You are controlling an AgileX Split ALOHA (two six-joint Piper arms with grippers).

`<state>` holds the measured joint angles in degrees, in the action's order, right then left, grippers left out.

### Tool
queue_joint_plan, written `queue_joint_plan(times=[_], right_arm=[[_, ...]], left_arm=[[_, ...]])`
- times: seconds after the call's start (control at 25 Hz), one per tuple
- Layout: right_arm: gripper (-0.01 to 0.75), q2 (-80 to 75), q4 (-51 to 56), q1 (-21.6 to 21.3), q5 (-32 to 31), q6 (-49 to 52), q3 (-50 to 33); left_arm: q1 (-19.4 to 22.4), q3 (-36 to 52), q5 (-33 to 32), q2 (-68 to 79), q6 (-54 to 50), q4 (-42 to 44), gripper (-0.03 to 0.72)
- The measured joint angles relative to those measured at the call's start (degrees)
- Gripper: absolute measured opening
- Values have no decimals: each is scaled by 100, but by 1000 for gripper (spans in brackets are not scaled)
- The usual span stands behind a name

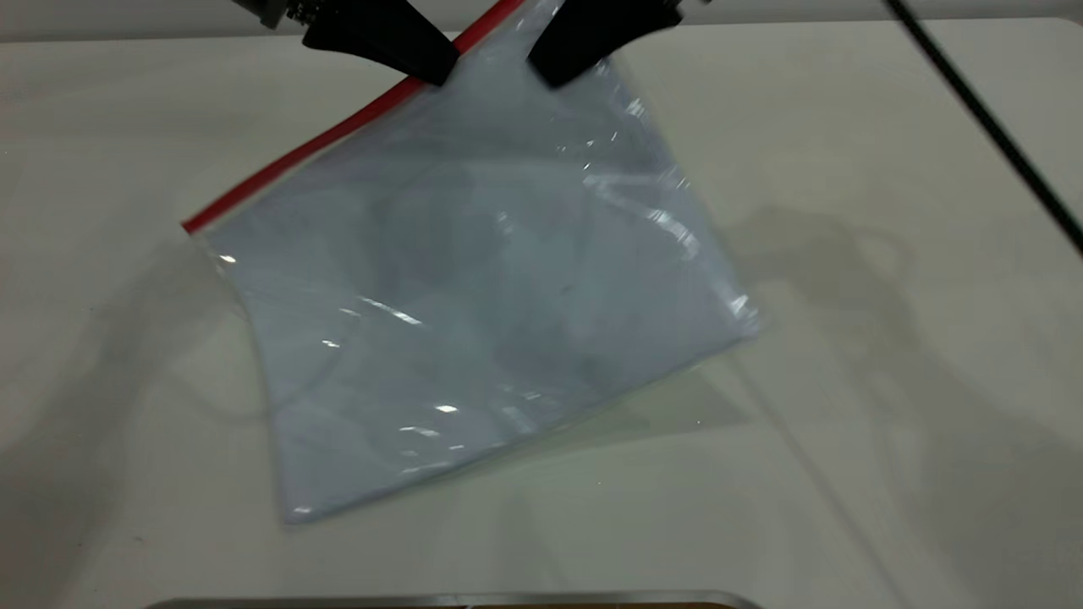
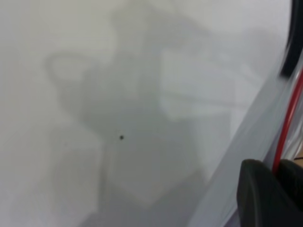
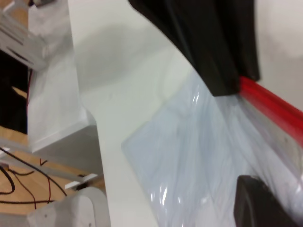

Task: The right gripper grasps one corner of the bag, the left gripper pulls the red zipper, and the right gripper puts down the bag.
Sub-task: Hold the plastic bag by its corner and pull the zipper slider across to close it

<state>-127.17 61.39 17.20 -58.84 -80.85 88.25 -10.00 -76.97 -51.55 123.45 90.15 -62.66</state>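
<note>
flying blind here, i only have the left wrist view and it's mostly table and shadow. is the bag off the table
Observer: Partly. In the exterior view the bag hangs tilted from its top edge, while its lowest corner seems to reach the table.
Operator: where's the right gripper
Observer: The right gripper is clamped on the bag's top edge, just beside the upper end of the red zipper.
Operator: and mine, am i on the zipper
Observer: Yes, the left gripper is shut on the red zipper near its upper end, close to the right gripper.
</note>
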Motion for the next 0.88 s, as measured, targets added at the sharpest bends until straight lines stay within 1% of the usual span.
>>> queue_joint_plan(times=[0.12,0.24,0.4,0.56,0.72,0.88], right_arm=[[33,65,20,-177,-72,-29,0],[33,65,143,-349,-200,-77,0],[33,107,390,-598,-344,-216,0],[33,234,534,-790,-404,-326,0],[33,274,596,-878,-490,-339,0],[33,274,599,-890,-501,-339,0]], left_arm=[[23,0,146,0,0,172,71],[135,0,225,0,-5,285,75],[366,0,316,0,-5,436,76],[605,0,462,0,-334,763,78],[763,0,506,0,-731,1315,80],[768,0,579,0,-1318,2176,86]])
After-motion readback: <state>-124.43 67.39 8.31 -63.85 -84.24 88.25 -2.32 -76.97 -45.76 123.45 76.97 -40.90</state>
